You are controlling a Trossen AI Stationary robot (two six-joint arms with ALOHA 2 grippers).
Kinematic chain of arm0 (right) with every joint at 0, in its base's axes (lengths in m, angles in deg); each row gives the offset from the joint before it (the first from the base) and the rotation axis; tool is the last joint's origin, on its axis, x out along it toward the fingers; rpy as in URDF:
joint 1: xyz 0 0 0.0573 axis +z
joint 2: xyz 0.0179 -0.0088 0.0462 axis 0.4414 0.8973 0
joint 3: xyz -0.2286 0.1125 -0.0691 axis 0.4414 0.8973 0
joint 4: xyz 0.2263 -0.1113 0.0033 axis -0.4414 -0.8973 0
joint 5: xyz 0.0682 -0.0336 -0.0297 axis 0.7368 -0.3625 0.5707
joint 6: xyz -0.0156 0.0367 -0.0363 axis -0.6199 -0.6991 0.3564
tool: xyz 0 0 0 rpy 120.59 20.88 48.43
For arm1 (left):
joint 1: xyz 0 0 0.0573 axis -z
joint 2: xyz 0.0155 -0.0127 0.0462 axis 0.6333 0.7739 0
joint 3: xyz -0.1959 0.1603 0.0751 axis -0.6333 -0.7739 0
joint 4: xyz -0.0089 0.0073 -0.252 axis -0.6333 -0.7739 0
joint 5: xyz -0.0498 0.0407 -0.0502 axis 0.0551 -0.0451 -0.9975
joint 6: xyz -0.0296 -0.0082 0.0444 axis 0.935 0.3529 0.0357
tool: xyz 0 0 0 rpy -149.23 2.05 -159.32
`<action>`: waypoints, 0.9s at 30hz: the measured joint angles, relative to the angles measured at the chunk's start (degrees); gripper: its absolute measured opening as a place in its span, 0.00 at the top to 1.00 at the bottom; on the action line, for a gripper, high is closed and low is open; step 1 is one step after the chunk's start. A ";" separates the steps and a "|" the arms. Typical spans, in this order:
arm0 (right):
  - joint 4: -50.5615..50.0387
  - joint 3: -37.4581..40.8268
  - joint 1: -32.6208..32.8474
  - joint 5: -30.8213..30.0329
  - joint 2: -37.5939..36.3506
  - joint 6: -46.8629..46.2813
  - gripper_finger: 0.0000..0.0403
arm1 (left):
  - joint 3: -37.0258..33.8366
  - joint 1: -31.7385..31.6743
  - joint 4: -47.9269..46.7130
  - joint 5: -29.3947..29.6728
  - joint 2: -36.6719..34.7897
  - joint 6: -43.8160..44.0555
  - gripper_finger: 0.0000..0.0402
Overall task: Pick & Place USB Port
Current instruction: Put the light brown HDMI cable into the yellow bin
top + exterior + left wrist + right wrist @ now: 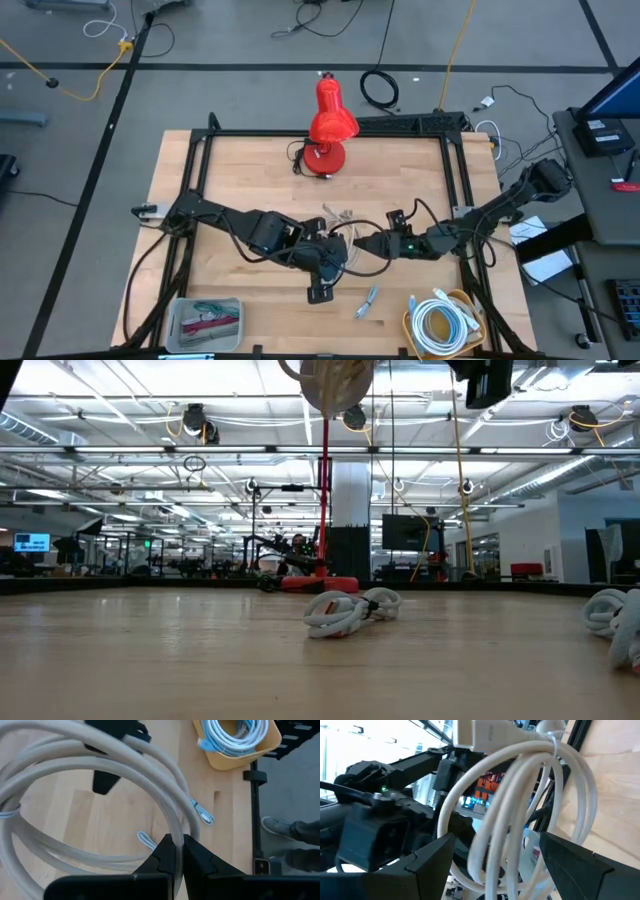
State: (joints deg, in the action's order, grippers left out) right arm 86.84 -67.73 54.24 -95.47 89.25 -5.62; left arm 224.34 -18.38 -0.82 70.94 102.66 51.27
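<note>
Cable [172,827], a white coiled USB lead, is pinched between the closed fingers of the left gripper [176,851], lifted above the worktop [240,180] near its middle. Just beside it, the right gripper [495,865] has its fingers spread wide around the same loops. Farther off, a yellow bin [470,300] of coiled cable sits at the front right corner, a red lamp [328,128] at the back edge

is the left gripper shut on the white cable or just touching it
Shut on it: in the left wrist view the left gripper has its fingers pressed together around a strand of the coiled white cable, which is lifted off the table.
</note>
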 joint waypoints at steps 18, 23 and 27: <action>-0.90 -1.79 0.05 -0.06 -0.54 2.51 0.28 | 0.04 -0.01 -3.22 -0.52 0.28 -0.42 0.97; -1.73 -1.78 -0.71 -0.10 0.01 1.89 0.28 | 0.04 -0.01 -2.33 -0.77 0.28 -1.09 0.97; -1.96 -1.77 -1.51 -0.12 0.33 0.85 0.29 | 0.02 -0.03 -0.05 -2.08 0.28 -2.14 0.97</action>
State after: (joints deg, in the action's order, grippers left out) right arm 84.88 -69.50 52.73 -95.59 89.58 -4.76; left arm 224.36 -18.41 -0.87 68.86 102.94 49.13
